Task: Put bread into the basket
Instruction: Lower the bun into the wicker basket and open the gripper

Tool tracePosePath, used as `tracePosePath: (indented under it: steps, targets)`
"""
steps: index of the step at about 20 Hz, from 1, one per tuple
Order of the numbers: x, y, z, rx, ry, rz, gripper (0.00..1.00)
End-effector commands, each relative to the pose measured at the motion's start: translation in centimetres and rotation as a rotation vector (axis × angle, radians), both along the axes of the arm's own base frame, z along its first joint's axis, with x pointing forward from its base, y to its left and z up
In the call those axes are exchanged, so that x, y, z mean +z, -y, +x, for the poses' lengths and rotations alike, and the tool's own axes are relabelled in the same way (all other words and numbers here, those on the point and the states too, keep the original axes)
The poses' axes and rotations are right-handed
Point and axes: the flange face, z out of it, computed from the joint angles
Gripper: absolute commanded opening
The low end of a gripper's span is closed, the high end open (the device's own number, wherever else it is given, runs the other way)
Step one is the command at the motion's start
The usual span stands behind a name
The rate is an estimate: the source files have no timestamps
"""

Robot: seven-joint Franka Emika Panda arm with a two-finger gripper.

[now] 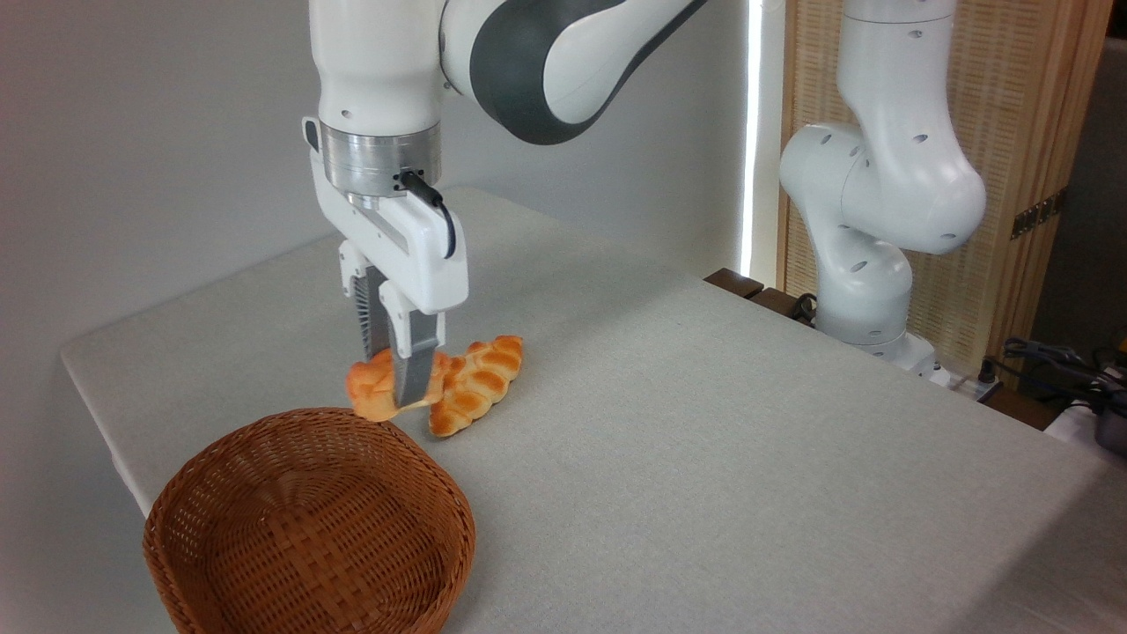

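bread (371,387): middle hidden by pincer (398,387) finger | basket (308,519): bottom rim cut off by frame edge

Open tabletop (704,423) right of the basket (308,528); braided loaf (475,383) crowding the bread (374,387)

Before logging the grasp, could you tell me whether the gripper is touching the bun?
Touching: the camera view shows the gripper fingers closed against the bun.
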Motion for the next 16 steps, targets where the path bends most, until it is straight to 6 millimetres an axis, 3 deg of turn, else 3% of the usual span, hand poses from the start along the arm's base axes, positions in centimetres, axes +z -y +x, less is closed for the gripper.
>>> tracePosePath:
  steps: [1,11,13,16]
  targets:
    - [0.0,0.0,1.5,0.001,0.085,-0.02,1.0]
    - [-2.2,0.0,3.5,0.021,0.143,-0.021,1.0]
    - [-1.7,0.0,3.6,0.03,0.151,-0.025,1.0]
    - [1.0,0.3,3.8,0.087,0.175,-0.048,1.0]
